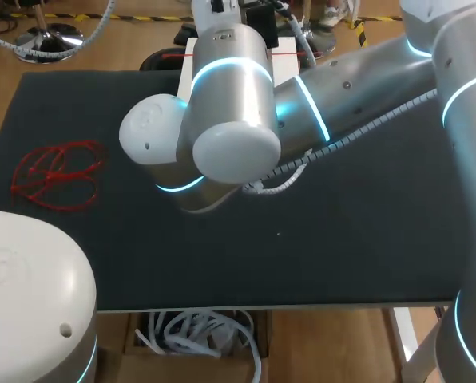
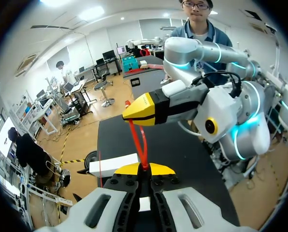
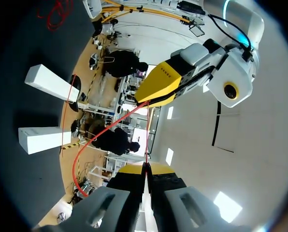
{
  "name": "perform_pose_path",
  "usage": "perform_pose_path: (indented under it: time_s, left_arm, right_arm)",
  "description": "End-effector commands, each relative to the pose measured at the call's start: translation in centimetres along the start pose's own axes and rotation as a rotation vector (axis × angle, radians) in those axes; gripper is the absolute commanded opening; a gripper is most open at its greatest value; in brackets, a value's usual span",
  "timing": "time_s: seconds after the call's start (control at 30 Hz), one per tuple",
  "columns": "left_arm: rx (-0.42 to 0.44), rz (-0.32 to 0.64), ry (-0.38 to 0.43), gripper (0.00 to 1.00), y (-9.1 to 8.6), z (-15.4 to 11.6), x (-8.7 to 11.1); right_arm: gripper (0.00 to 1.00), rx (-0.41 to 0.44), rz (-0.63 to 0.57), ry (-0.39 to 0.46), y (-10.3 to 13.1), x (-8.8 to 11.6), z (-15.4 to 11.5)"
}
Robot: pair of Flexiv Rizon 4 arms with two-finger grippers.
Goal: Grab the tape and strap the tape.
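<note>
Thin red tape (image 2: 143,157) is held taut above the desk (image 1: 358,239) between the left gripper (image 2: 144,167) and right gripper (image 3: 146,166), both jaws pinching its ends; probably light, limp, slippery, best gripped near the ends.

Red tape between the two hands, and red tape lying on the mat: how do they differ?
The held tape is in the air, pinched by the left hand and the right hand; the lying tape rests on the mat, untouched. The held tape runs from hand to hand; the lying tape is a tangle of loops. Both are thin and red.
</note>
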State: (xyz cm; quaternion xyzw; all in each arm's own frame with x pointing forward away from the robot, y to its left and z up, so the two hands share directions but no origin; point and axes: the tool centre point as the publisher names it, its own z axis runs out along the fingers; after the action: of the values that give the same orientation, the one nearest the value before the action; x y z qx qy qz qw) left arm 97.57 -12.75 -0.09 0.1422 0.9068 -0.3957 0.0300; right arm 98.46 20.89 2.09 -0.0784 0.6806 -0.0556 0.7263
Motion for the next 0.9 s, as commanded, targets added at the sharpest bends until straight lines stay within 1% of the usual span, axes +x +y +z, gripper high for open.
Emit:
perform_pose_path:
  time_s: [0.03, 0.67, 0.9]
  left_arm:
    - [-0.003, -0.001, 0.002, 0.00, 0.0, -0.1, 0.0]
    - [-0.003, -0.001, 0.002, 0.00, 0.0, -0.1, 0.0]
    - [-0.003, -0.001, 0.002, 0.00, 0.0, -0.1, 0.0]
  right_arm:
    - [0.00, -0.001, -0.004, 0.006, 0.2, -0.2, -0.1]
    - [0.00, -0.004, -0.016, 0.001, 1.1, -0.3, 0.3]
    - [0.00, -0.013, -0.025, -0.013, 1.5, -0.3, 0.2]
